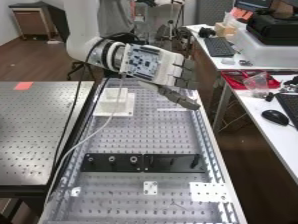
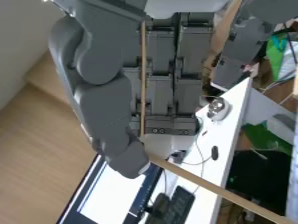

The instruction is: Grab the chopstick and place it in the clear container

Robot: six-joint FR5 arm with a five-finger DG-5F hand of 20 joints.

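The hand (image 1: 188, 75) is over the far part of the perforated bench (image 1: 133, 137), at the end of the white arm. One long grey digit slants down to the right there. In the wrist view the hand (image 2: 110, 107) has its fingers bent, with the thumb beside them. A thin tan stick, seemingly the chopstick (image 2: 216, 189), comes out at the fingertips and slants away past the desk; its held end is hidden. On the bench's far left a pale upright block (image 1: 114, 95) stands on a white plate (image 1: 126, 111); I cannot tell whether it is the clear container.
Black plates (image 1: 174, 163) with round fittings cross the middle of the bench. A cable (image 1: 86, 140) hangs from the arm along its left side. At the right, desks hold a red tray (image 1: 233, 80) with a clear bag (image 1: 256, 84), a mouse (image 1: 275, 117) and keyboards.
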